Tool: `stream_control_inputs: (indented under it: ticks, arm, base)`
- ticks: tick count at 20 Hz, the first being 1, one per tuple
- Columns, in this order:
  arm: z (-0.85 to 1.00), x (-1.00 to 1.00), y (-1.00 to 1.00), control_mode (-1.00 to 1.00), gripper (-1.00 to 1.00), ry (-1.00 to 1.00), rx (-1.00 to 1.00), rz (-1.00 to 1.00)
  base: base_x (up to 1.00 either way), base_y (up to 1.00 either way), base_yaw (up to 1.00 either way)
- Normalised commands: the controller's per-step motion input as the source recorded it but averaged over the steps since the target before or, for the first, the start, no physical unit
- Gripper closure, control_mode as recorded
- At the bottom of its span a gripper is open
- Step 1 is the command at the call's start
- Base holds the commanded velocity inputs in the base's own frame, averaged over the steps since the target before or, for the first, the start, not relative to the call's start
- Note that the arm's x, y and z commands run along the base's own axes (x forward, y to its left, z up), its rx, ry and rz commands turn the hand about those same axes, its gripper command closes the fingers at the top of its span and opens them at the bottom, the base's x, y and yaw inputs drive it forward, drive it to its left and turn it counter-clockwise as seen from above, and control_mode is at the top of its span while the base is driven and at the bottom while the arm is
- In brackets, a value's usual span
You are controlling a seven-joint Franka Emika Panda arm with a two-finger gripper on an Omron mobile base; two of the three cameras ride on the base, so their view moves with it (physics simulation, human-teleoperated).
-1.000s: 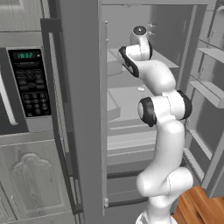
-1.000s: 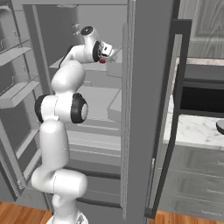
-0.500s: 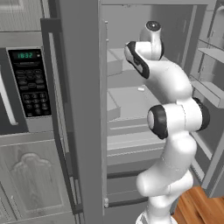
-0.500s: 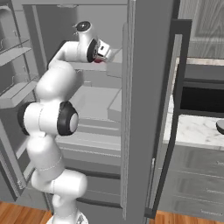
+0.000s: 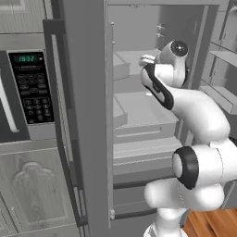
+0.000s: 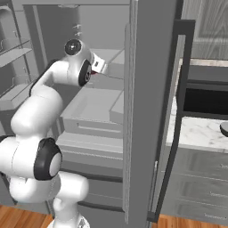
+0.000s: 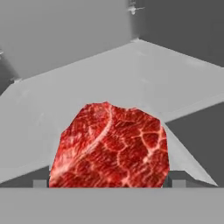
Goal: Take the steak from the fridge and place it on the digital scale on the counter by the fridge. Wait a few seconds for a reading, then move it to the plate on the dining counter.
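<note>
Hand view: the steak (image 7: 111,146) sits large and close at the bottom of the frame, its marbled red face spreading between the fingertips, above a pale grey fridge shelf (image 7: 144,74) that runs away to the back wall. The fingertips themselves show on either side of the meat; judging by how it sits square against the hand and clear of the shelf, it looks to be held.

In the right base view a small red sliver of steak (image 6: 93,73) shows at the gripper (image 6: 99,67), which is up at the upper shelf level inside the open fridge (image 6: 142,111). The left base view shows the wrist turned at the same height, the hand (image 5: 148,60) tucked behind the arm.

Compared with a second ago, the arm has folded: the elbow has dropped and swung out towards the near side while the hand has stayed high by the upper shelf, with the red piece at it in each right base picture. I read that as the arm starting to draw back out of the fridge with the meat, so the pick-up step appears done.

What remains is the carry to the digital scale (image 6: 224,129), a dark disc at the far right edge on the marble bench (image 6: 196,131) beyond the fridge door. The door edge stands between the hand and that bench, so the way out needs care.
</note>
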Motion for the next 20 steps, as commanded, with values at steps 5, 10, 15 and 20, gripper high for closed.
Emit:
stream_control_inputs:
  ticks: [5, 10, 15, 20]
  arm:
    - [0.01, -1.0, 0.08, -1.0, 1.0, -0.04, 0.02, 0.0]
    - [0.0, -1.0, 0.11, -1.0, 1.0, 0.01, 0.0, 0.0]
    - [-0.04, -1.0, 0.02, -1.0, 1.0, 0.13, 0.0, 0.0]
    - [-0.06, -0.89, 0.0, -1.0, 1.0, 0.21, 0.0, 0.0]
  base:
    - [0.0, 0.0, 0.0]
    - [0.0, 0.0, 0.0]
    - [0.0, 0.0, 0.0]
    - [0.0, 0.0, 0.0]
